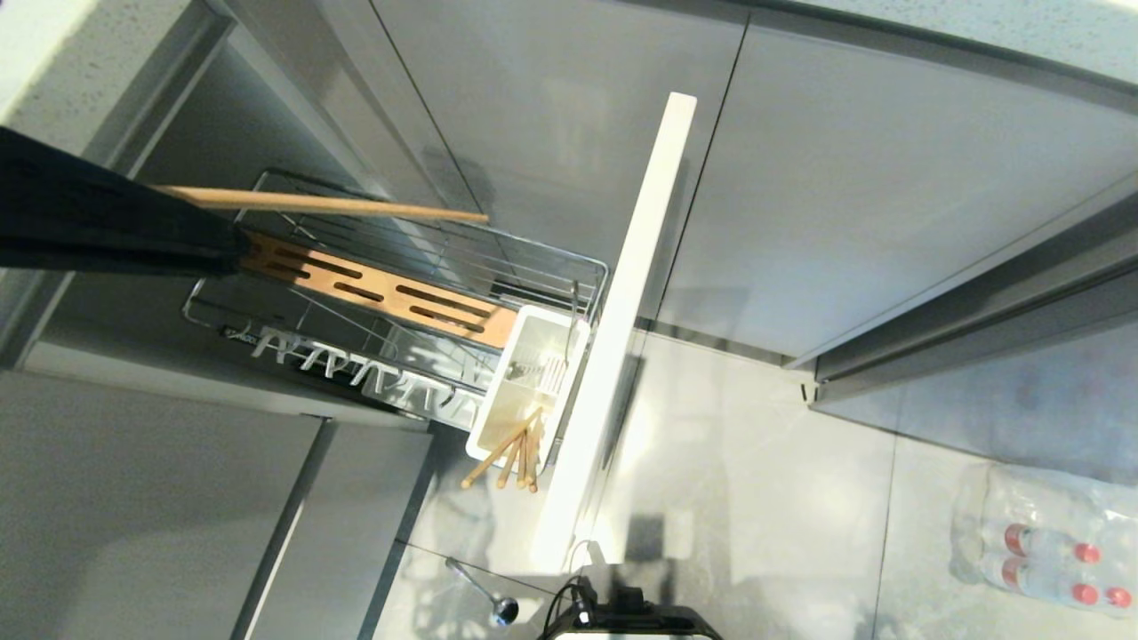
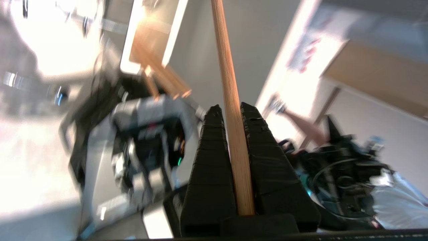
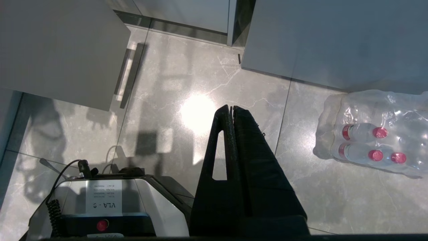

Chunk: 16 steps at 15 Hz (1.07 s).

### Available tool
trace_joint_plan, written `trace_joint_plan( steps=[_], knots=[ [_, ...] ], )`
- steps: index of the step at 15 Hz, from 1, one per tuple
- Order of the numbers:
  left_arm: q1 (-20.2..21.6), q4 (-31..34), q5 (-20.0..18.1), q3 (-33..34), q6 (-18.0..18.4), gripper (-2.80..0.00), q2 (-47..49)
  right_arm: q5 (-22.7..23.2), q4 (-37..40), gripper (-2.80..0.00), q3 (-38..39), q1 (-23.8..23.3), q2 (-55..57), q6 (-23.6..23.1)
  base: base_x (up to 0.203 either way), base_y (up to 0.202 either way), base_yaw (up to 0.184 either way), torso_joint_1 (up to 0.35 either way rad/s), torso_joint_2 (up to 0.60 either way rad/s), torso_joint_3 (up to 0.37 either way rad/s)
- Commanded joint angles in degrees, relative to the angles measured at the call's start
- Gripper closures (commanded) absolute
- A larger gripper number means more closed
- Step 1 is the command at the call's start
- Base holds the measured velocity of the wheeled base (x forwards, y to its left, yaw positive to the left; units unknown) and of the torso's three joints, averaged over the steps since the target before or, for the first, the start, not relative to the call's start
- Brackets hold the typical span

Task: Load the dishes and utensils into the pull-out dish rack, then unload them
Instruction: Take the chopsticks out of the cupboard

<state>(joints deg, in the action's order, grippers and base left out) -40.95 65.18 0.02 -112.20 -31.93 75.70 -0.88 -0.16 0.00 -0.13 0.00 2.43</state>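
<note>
1. The floor [image 1: 765, 462] is glossy grey stone-look tile with pale veining and thin grout lines; flat matte grey cabinet fronts [image 1: 889, 204] close it in on the far side, and a speckled light countertop [image 1: 53, 53] shows at the upper left corner of the head view.
2. The pull-out dish rack [image 1: 400, 293] stands drawn out of its cabinet bay, its front panel [image 1: 622, 329] seen edge-on as a long pale slab over the floor.
3. Inside the rack, chrome wire forms a grid, a brown wooden bar [image 1: 382, 293] with long slots runs along it, and white plastic prongs line the near edge.
4. The white utensil caddy [image 1: 529, 382] sits at the rack's front end, just behind the panel; several light wooden chopsticks [image 1: 511, 458] lean out of it over its near rim.
5. The left gripper [image 2: 230, 117] is raised above the rack's rear end, its black ridged fingers [image 2: 209, 160] pinching one chopstick [image 1: 329, 204], which lies nearly level over the wires and points toward the panel.
6. A metal spoon [image 1: 484, 596] lies on the floor near the robot base, apart from the rack.
7. The right gripper [image 3: 231, 108] hangs over open floor, its fingers pressed together on nothing.
8. A shrink-wrapped pack of red-capped bottles [image 3: 371, 134] rests on the floor by the right-hand cabinets; the tiles between it and the panel are bare.
</note>
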Motion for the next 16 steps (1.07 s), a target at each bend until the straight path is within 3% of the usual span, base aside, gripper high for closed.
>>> trace_joint_plan(
  steps=[1,4,6,10,16],
  knots=[
    [-0.29,-0.44,-0.06,0.09,0.73,0.0,-4.8,0.0,-0.02,0.0,0.0,-0.01,0.09,0.04,0.0,0.0,0.0,0.0,0.0,0.0],
    [0.92,-4.06,-0.25,0.18,3.98,0.0,-11.15,0.0,-0.02,0.0,0.0,-0.04,0.09,0.04,0.0,0.0,0.0,0.0,0.0,0.0],
    [7.14,-7.1,-0.42,0.22,6.5,0.0,-14.73,0.0,-0.02,0.0,0.0,-0.04,0.09,0.04,0.0,0.0,0.0,0.0,0.0,0.0],
    [22.41,-12.57,-0.73,1.29,9.64,0.0,-19.96,0.0,-0.02,0.0,0.0,0.01,0.09,0.04,0.0,0.0,0.0,0.0,0.0,0.0],
    [52.78,-13.91,-0.44,1.49,10.7,0.0,-25.13,0.0,-0.02,0.0,0.0,-0.04,0.09,0.04,0.0,0.0,0.0,0.0,0.0,0.0]
  ],
)
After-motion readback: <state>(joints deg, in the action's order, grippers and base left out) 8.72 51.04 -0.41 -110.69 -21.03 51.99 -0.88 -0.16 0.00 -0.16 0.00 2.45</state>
